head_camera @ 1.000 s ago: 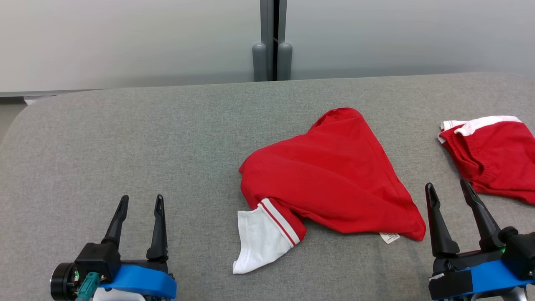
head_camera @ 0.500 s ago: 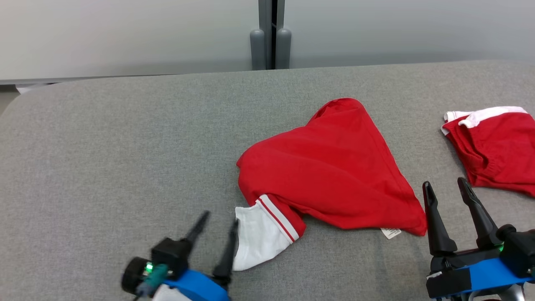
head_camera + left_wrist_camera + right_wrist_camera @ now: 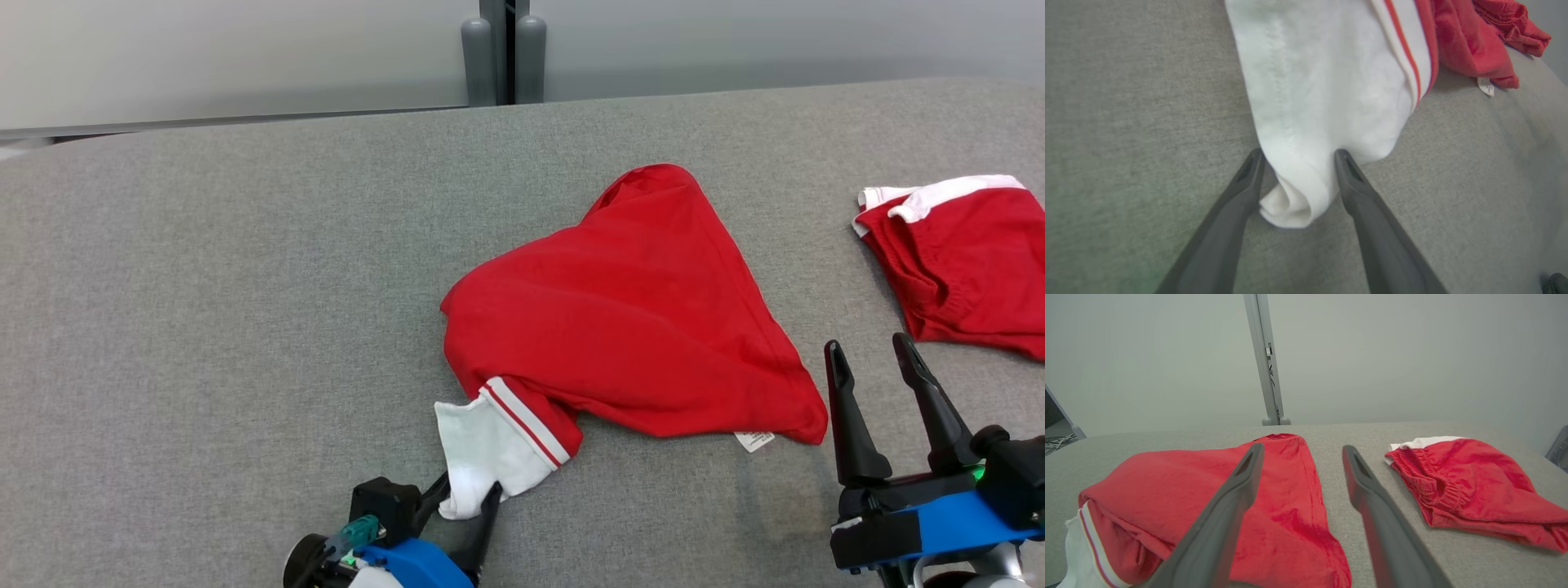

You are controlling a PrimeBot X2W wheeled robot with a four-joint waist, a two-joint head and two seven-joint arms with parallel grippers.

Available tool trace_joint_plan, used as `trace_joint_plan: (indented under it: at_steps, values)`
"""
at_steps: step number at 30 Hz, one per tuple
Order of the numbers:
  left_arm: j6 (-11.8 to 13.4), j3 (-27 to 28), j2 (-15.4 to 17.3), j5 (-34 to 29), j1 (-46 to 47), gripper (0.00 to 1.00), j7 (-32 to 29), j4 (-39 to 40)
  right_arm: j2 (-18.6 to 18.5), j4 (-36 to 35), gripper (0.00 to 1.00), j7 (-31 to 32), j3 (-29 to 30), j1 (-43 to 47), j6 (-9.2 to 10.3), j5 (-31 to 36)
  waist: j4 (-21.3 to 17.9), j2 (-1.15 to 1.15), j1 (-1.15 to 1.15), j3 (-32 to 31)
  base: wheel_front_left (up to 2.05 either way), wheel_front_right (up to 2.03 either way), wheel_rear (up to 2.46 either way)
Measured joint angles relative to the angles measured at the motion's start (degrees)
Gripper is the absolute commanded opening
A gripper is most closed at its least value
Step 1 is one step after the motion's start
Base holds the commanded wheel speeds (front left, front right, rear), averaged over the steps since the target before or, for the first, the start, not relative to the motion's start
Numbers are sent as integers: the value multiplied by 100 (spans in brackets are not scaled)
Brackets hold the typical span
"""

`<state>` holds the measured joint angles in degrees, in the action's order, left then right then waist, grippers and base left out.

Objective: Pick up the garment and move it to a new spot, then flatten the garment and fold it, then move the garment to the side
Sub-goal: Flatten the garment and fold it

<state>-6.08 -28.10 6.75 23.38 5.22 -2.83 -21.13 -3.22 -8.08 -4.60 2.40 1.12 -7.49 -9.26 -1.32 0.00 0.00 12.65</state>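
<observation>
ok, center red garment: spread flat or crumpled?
Crumpled. The red garment lies humped and folded over itself, its white sleeve sticking out at the near edge.

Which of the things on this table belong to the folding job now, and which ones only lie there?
For the job: red garment; its white sleeve; left hand, open around the sleeve's end; right hand, open.
Lying about: second red garment, at the right.

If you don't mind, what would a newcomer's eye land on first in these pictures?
The crumpled red garment mid-table, bright against the grey table. Next, its white end lying between the open fingers of the left end effector. A second red garment sits at the right.
</observation>
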Motion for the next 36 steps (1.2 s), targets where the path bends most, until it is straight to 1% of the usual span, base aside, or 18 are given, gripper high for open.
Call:
trace_joint_plan:
  at_steps: [1,4,7,9,13,17,21,24,28,31,34,35,36]
  values:
    - [-2,-11,-10,-7,42,0,89,-38,0,-1,100,-1,3,-13,0,-1,-6,0,0,13,0,0,0]
    - [12,49,3,-29,143,0,363,-154,3,0,100,-5,24,-35,0,-18,-6,1,0,39,0,0,0]
    - [178,221,102,-134,285,0,734,-154,5,0,100,-10,60,-43,0,-51,11,1,0,48,0,0,0]
    - [304,363,234,-214,415,0,972,-90,8,1,100,-20,76,-44,0,-53,35,2,1,42,0,0,0]
    - [594,616,602,-532,749,0,1381,198,13,27,100,-19,86,-65,0,-120,90,2,0,16,0,0,0]
    - [929,832,975,-935,1004,0,1613,657,19,76,100,-12,77,-92,0,-151,125,2,0,-10,0,0,0]
    - [1135,882,1154,-1213,1000,0,1715,945,21,152,100,-9,84,-127,0,-227,156,2,1,-11,0,0,0]
    - [1146,760,1089,-1230,641,0,1755,855,21,207,100,-27,91,-146,0,-246,168,2,0,3,0,0,0]
    - [1054,468,806,-1159,135,0,1766,477,24,264,100,-51,97,-163,0,-250,177,2,0,26,0,0,0]
    - [914,241,564,-1127,-69,0,1780,179,24,290,100,-58,132,-178,0,-250,212,2,-1,31,0,0,0]
    - [804,182,352,-1031,-181,0,1782,-140,25,330,100,-57,159,-197,0,-250,267,2,0,29,0,0,0]
    - [765,209,308,-981,-186,2,1782,-200,25,334,100,-55,166,-200,0,-250,292,2,0,22,0,0,0]
    - [746,271,265,-935,-190,42,1782,-238,25,335,100,-54,175,-203,0,-250,314,2,-1,17,0,0,0]
